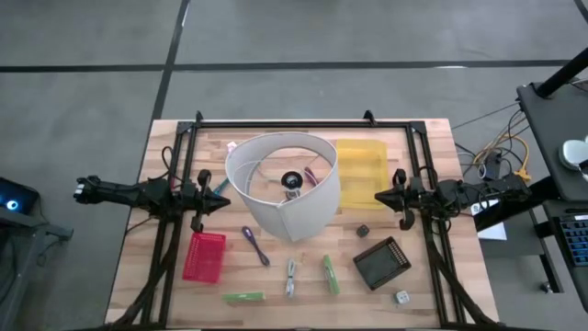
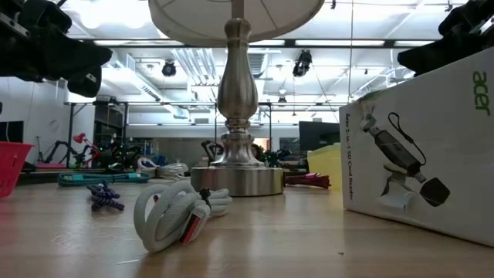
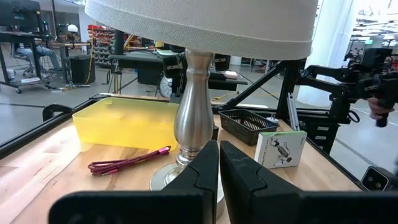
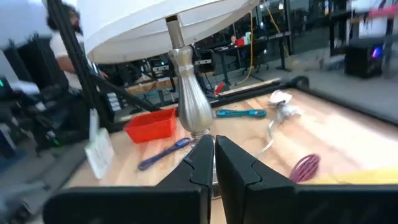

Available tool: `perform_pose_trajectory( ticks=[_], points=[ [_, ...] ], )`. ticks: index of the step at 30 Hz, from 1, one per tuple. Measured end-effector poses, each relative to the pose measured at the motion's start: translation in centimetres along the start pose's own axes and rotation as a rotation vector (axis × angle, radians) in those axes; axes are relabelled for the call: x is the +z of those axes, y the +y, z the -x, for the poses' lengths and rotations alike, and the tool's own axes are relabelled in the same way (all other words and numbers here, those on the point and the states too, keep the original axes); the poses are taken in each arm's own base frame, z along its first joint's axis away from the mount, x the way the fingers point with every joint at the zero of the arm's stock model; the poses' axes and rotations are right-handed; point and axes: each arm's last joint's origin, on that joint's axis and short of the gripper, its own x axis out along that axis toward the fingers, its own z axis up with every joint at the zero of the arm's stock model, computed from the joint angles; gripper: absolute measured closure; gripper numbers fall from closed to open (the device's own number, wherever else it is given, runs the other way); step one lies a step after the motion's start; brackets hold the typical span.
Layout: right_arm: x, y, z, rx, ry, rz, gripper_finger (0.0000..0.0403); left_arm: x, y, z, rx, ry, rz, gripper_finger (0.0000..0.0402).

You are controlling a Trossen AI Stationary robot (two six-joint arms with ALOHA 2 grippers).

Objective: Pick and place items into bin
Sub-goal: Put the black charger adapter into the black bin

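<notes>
On wooden table (image 1: 175,303), lamp (image 1: 285,184), yellow bin (image 1: 363,165), workshop behind

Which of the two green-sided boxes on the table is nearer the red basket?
The green-sided box standing on edge near the front edge, just below the red mesh basket; the other green-sided box stands farther right.

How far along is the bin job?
Nothing looks done: the yellow bin appears empty. Nothing in hand either: the left tool and right tool are both shut on nothing, parked either side of the lamp. Left to do: purple cable, green-sided boxes, white cable, small cubes all lie on the table.
</notes>
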Motion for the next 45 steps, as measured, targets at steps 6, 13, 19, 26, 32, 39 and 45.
perform_pose_trajectory(
  ticks=[6, 13, 19, 26, 32, 39, 45],
  points=[
    [0.2, 0.0, 0.0, 0.003, -0.024, -0.42, 0.0394, 0.0, 0.0, 0.0, 0.0, 0.0, 0.0, 0.0402],
    [0.2, 0.0, 0.0, -0.014, -0.036, -0.574, 0.0394, 0.0, 0.0, 0.0, 0.0, -0.001, 0.0, 0.0402],
    [0.3, -0.4, 0.0, -0.12, -0.106, -0.543, 0.0394, 0.2, 0.0, 0.0, -0.003, -0.024, 0.004, 0.0402],
    [1.3, -0.2, 0.1, -0.098, -0.198, -0.516, 0.0392, 1.4, -0.1, 0.1, -0.014, -0.148, 0.175, 0.0402],
    [3.0, 0.4, 0.1, -0.078, -0.266, -0.379, 0.0353, 2.6, -0.1, 0.3, 0.002, -0.276, 0.201, 0.0402],
    [6.2, 1.7, -0.6, -0.127, -0.145, -0.288, 0.0271, 2.8, 0.1, 0.4, 0.042, -0.296, 0.223, 0.0402],
    [8.7, 2.8, -1.4, -0.231, 0.071, -0.229, 0.0211, 3.3, 0.3, 0.6, 0.129, -0.36, 0.24, 0.0391]
  ],
)
